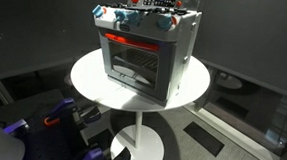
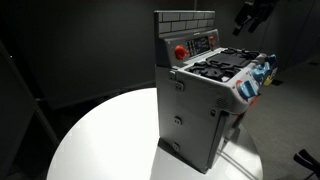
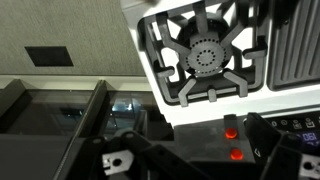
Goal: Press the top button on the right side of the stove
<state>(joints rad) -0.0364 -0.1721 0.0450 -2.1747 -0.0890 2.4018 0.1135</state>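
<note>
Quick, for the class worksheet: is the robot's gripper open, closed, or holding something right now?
Gripper: open. It is a small dark shape up by the stove, and the wrist view shows its fingers apart with nothing between them.

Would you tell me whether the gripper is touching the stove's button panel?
No, in an exterior view the gripper hangs above and apart from the stove, with dark background showing between it and the button panel.

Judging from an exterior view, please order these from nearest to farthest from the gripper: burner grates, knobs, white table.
1. Burner grates, on top of the stove, just below the gripper.
2. Knobs, at the front edge, lower down.
3. White table, underneath everything.
</note>
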